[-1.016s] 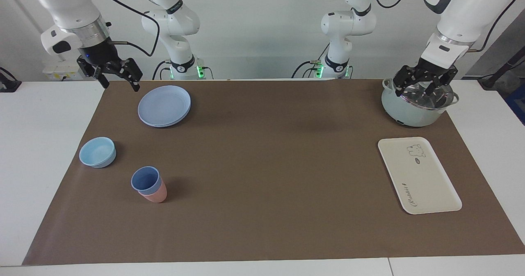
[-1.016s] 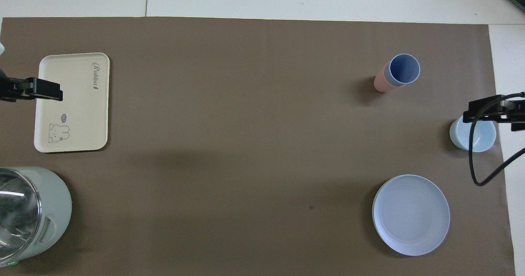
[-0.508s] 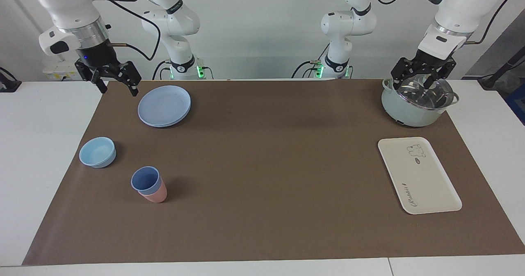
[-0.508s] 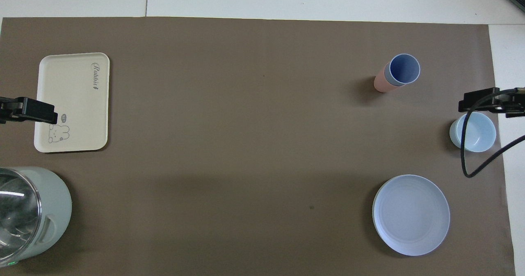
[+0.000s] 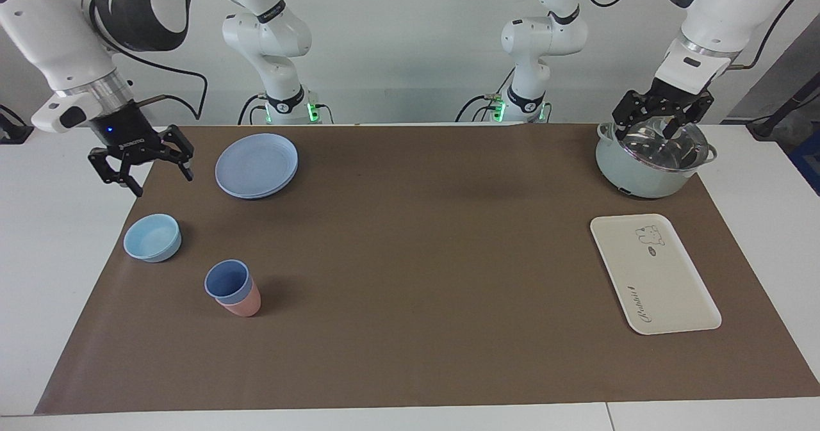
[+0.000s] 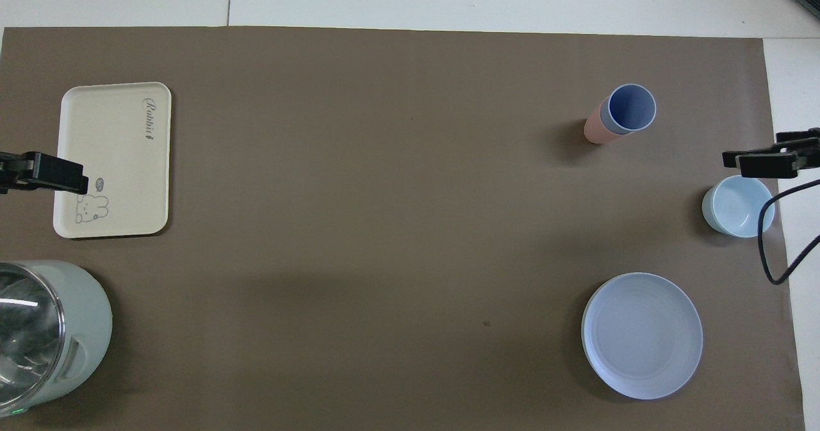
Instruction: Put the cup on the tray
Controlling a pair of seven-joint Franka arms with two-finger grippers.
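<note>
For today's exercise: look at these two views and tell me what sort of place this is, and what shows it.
Probably a robotics lab set up for tabletop tests: two arms mounted at a white table, a brown mat marking the workspace, and plastic tableware such as the cup and tray.

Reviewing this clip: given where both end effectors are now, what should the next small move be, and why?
Probably carry the right end effector over the blue cup and start descending. It hangs open in the air near the light-blue bowl, while the cup stands nested in the pink cup at that arm's end. The tray is bare. The left end effector waits over the tray.
</note>
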